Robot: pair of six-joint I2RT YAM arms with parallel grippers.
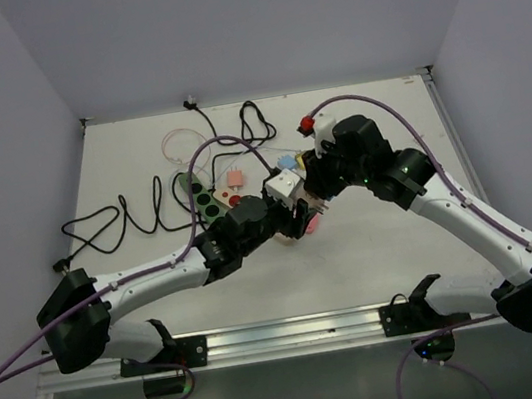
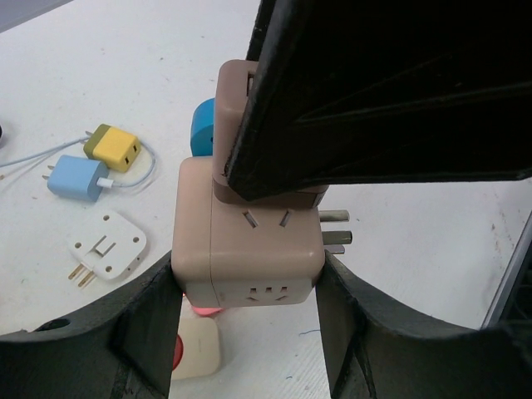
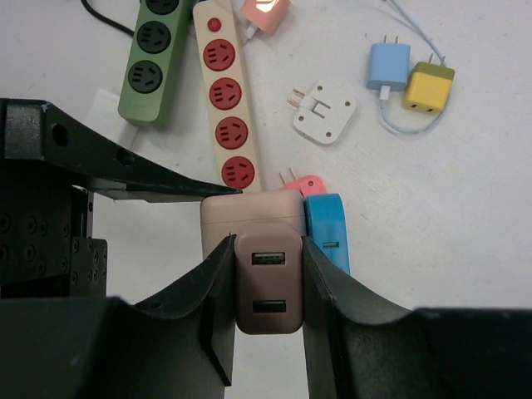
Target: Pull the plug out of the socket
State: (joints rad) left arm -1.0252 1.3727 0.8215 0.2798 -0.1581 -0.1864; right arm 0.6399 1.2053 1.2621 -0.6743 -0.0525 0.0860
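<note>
I had both arms reaching inward over the middle of the table (image 1: pixel 394 240), wrists meeting nose to nose. The left gripper (image 2: pixel 246 278) was clenched on the socket (image 2: pixel 249 249), a beige cube, with one finger flat on each of two opposite side faces. The right gripper (image 3: pixel 266 274) was clamped on the plug (image 3: pixel 268 303), a brown block with two USB ports, one finger pressing each long side.

In the left wrist view the plug stood on the cube's top face, its base touching that face. Its long axis ran straight out from the face, towards the right wrist. The cube's own metal prongs (image 2: pixel 335 229) pointed out sideways, at a right angle to that axis.

The pair was held above the table, near a cream power strip (image 3: pixel 226 108) and a green power strip (image 3: pixel 150 62). A blue block (image 3: pixel 326 226) sat just beside the cube; I could not tell whether it was attached.
</note>
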